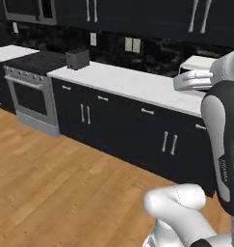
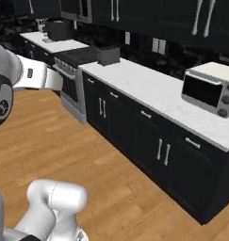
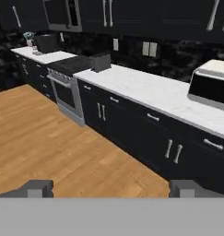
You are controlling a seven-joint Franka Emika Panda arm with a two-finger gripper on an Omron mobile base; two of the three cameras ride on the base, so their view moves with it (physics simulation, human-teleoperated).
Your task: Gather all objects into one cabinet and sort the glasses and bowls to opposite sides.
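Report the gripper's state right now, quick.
Gripper: open, fingers spread wide, holding nothing, pointed at the wooden floor before the black lower cabinets.

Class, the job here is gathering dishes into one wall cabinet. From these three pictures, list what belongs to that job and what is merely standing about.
Belongs to the job:
- upper wall cabinets, doors shut
- fingers, open and holding nothing

Merely standing about:
- toaster
- toaster oven
- stove
- white counter
- lower cabinets
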